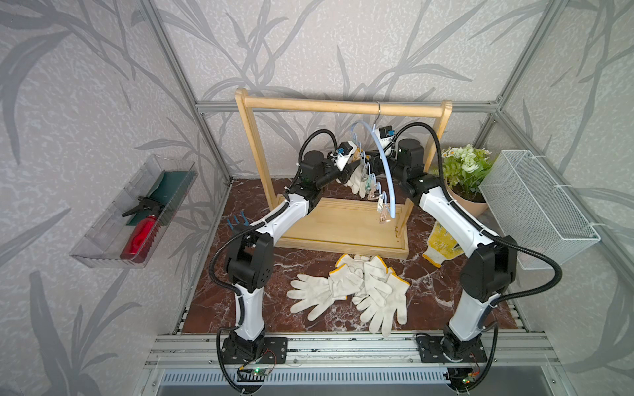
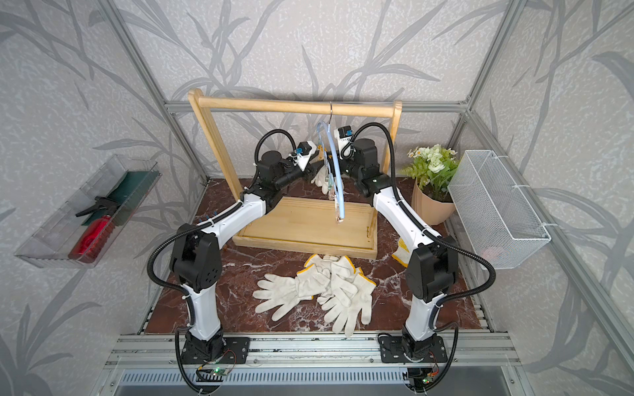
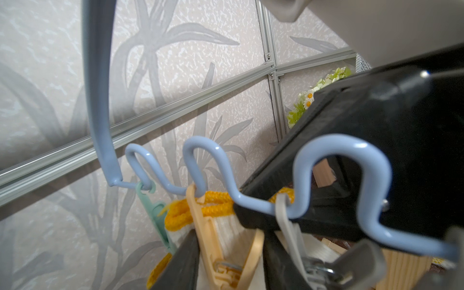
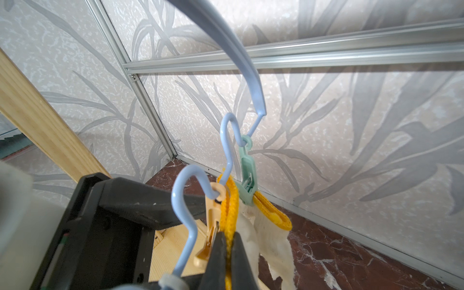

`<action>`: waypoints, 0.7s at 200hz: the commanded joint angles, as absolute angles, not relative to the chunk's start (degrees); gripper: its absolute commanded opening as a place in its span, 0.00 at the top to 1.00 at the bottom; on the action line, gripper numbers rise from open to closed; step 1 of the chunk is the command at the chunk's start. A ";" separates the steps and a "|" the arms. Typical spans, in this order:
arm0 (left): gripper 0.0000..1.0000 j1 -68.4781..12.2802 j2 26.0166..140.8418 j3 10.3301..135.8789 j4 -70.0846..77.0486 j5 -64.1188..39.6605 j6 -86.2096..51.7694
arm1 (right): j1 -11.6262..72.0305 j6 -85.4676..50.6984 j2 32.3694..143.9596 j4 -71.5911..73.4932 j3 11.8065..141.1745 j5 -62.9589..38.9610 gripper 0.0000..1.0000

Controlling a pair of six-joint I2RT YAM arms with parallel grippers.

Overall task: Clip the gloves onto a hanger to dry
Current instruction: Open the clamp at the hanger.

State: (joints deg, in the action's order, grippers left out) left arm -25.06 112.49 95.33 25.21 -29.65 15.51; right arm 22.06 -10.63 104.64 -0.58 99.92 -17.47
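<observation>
wooden rack (image 1: pixel 343 106), potted flowers (image 1: pixel 463 168), wire basket (image 1: pixel 535 205), red spray bottle (image 1: pixel 140 236)

On my red-brown marbled counter (image 1: pixel 212 308) stands the wooden rack (image 1: pixel 336 226) on its flat base. A heap of off-white gloves (image 1: pixel 363 291) lies just in front, a yellow patterned glove (image 1: pixel 442 243) to the right, a potted plant (image 1: pixel 468 202) behind that, and a small blue hand rake (image 1: pixel 236 221) at the left.

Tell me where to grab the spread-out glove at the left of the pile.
Pinch the spread-out glove across its palm, from above on its free left side: it lies flat, fingers splayed clear of the pile, while its wrist end seems tucked beneath.
</observation>
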 commanded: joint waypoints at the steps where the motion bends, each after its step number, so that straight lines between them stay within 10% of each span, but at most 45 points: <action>1: 0.59 -25.49 110.86 97.72 26.35 -31.03 16.22 | 21.93 -10.26 103.10 0.82 99.04 -18.37 1.00; 140: 0.81 -25.49 112.04 100.52 25.69 -30.81 14.21 | 20.35 -10.76 102.17 2.42 95.94 -18.70 1.00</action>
